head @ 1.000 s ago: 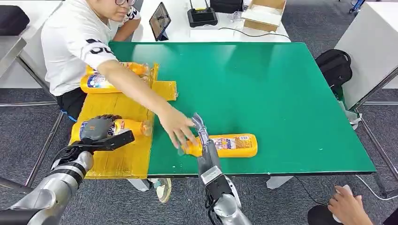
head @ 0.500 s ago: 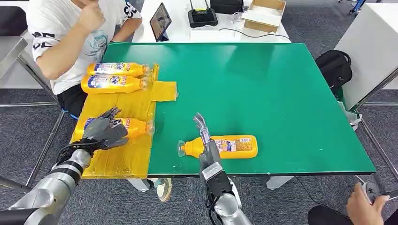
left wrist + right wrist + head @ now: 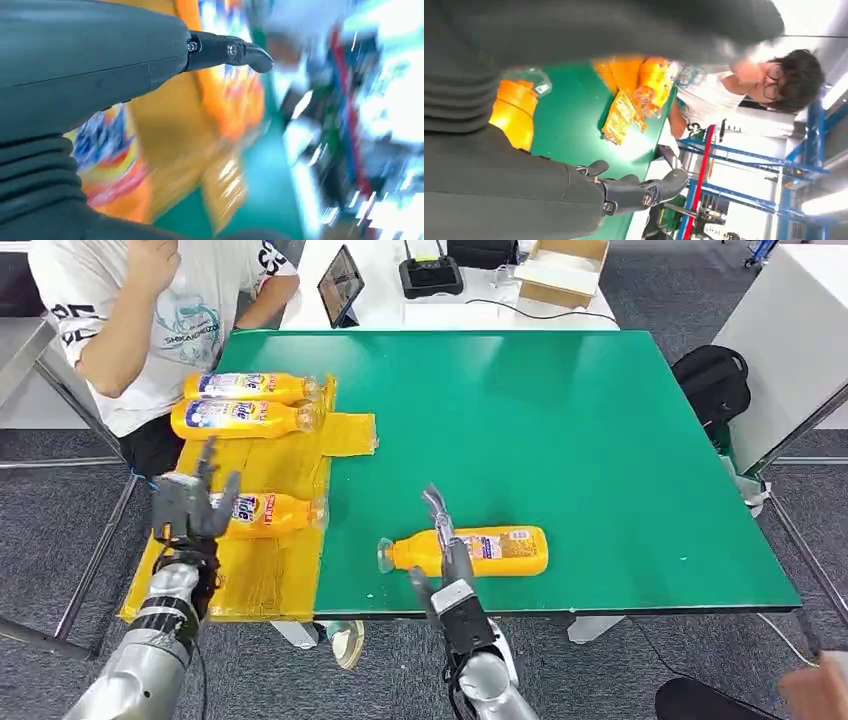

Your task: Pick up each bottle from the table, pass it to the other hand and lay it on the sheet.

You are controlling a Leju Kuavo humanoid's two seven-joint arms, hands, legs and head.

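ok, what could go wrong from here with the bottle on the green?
1. The orange plastic bottle lies on its side on the green table; the right hand above it could nudge it into rolling rather than gripping it.
2. It lies near the table's front edge, so a roll could drop it.
3. The left hand, fingers spread, sits beside a bottle on the yellow sheet and could knock it.

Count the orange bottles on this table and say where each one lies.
4. Two bottles lie side by side at the far end of the yellow sheet, a third bottle lies nearer on it by the left hand, and one bottle lies on the green table.
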